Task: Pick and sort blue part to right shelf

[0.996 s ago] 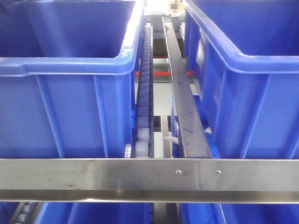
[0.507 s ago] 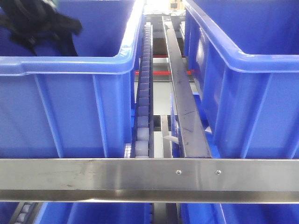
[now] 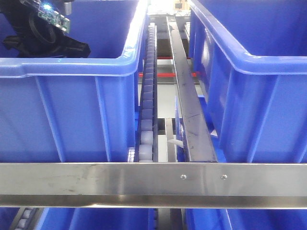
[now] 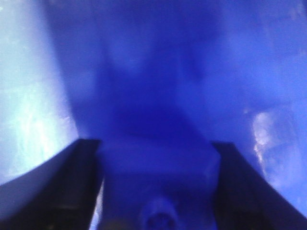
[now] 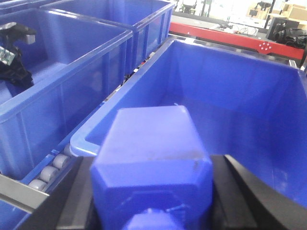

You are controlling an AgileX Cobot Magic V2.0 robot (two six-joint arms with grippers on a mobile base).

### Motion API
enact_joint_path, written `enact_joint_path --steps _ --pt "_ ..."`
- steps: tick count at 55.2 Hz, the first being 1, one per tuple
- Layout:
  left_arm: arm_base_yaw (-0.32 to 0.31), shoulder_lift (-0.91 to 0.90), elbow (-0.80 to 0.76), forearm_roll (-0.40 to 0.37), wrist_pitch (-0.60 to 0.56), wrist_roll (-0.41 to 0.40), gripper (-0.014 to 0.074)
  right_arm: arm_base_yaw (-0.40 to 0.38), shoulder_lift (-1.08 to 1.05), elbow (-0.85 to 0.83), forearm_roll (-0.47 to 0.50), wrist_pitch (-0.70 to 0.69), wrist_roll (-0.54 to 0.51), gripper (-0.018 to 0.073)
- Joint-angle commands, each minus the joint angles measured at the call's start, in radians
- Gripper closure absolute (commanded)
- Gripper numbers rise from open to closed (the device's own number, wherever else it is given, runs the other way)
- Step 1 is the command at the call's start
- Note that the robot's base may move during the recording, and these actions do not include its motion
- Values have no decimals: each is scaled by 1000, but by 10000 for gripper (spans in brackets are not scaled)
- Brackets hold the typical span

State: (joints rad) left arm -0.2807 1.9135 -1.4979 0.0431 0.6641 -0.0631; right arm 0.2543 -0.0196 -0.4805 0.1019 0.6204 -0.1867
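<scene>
The right tool point(image 5: 158, 163) is clamped on the blue part point(image 5: 148, 139), a faceted block with a round boss facing the wrist camera. The part fills the tool's opening. Ahead of and below this tool lies the open right bin point(image 5: 240, 96), its near rim just beneath the part's front edge. To the tool's left run the roller track point(image 5: 48, 172) and the left bin point(image 5: 72, 86).

The step in hand appears to be delivery. It is best done by carrying the part forward past the near rim and lowering it well inside the walls. The tool should let go only close to the floor, so that the part neither catches the rim nor bounces.

The left tool point(image 4: 154, 143) is down inside the left bin. Its fingers point(image 4: 62, 187) stand apart with a blue, block-like blur between them; whether they grip anything cannot be told.

No brand, label or lettering is legible. The green circuit board point(image 3: 53, 17) on the left tool shows no readable marks.
</scene>
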Motion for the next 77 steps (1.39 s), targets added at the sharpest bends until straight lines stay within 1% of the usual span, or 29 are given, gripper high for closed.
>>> enact_joint_path --steps 1,12,20,24,29,35,46,57,66,70,74,77 --pt "2 -57 -35 -4 -37 -7 -10 -3 -1 -29 4 -83 1 345" --pt "2 -98 -52 -12 -12 -7 -11 -3 -1 -29 4 -83 1 345" --pt "2 -205 -49 -20 15 -7 -10 -3 -1 -29 4 -79 1 345" --pt "2 -272 -22 -22 14 -7 -10 -3 -1 -29 4 -62 1 345" --pt "2 -373 52 -21 -16 -7 1 -3 -1 -29 4 -36 1 345" --pt "2 -500 168 -17 -60 -7 76 -3 -1 -29 4 -24 1 345" --pt "2 -757 416 -17 -159 -7 286 -3 52 -29 8 -14 46 345" --pt "2 -1002 611 -16 -219 -7 475 -3 245 -62 26 -28 98 345" --pt "2 -1179 719 -13 -242 -7 470 -3 469 -164 46 -32 124 345" --pt "2 -1250 758 -8 -246 -7 470 -3 578 -241 46 -28 162 345" --pt "2 -1321 797 -3 -246 -7 470 -4 702 -334 46 -1 173 345" --pt "2 -1371 818 9 -244 -7 470 -7 806 -421 46 45 173 345"
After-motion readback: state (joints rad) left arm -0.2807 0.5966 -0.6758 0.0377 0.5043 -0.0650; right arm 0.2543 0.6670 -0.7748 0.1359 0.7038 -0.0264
